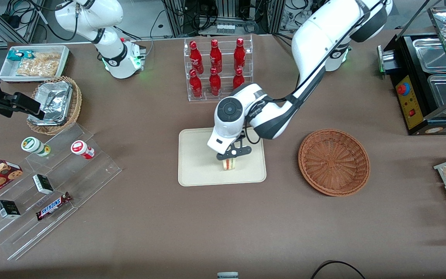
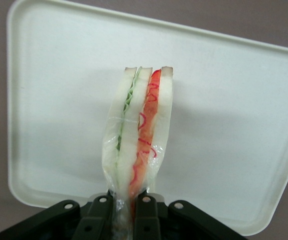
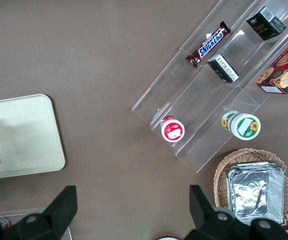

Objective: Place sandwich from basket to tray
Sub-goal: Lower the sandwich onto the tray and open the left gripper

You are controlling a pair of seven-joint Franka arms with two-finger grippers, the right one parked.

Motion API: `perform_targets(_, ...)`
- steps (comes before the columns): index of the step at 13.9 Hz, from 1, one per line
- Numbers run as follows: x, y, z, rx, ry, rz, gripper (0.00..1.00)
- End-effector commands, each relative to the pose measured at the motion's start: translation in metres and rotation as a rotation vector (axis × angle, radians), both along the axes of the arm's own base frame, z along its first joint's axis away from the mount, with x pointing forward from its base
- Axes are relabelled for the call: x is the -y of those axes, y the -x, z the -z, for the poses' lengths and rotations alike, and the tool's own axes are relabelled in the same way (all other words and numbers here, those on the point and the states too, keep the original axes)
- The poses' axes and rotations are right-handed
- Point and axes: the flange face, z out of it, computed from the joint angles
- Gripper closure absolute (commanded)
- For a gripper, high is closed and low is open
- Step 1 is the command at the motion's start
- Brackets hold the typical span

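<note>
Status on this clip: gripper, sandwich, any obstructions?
Gripper shut on sandwich, over tray. Basket empty, toward working arm's end. Nothing else on tray.

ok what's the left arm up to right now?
The left arm's gripper is over the tray, fingers shut on the sandwich. The sandwich stands on edge; whether it touches the tray's surface can't be told. The basket beside the tray, toward the working arm's end, holds nothing. So the sandwich is out of the basket and at the tray, not yet released.
</note>
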Motion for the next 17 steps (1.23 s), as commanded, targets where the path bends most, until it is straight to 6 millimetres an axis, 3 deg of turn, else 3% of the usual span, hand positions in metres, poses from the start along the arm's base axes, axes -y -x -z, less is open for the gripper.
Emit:
perform_targets(1, 0.02, 0.004, 0.024, 0.025, -0.032, -0.012, 0.9)
perform_targets(4, 0.025, 0.006, 0.034, 0.04, -0.032, -0.01, 0.86)
perform_targets(5, 0.025, 0.004, 0.032, 0.044, -0.025, -0.013, 0.63)
perform_targets(6, 0.025, 0.003, 0.028, 0.049, -0.022, -0.018, 0.09)
perform_targets(7, 0.025, 0.002, 0.02, 0.056, -0.02, -0.027, 0.0)
perform_targets(12, 0.01, -0.001, -0.047, 0.103, -0.069, -0.007, 0.0)
perform_targets(17, -0.053, -0.034, -0.1, 0.055, -0.118, -0.027, 0.0)
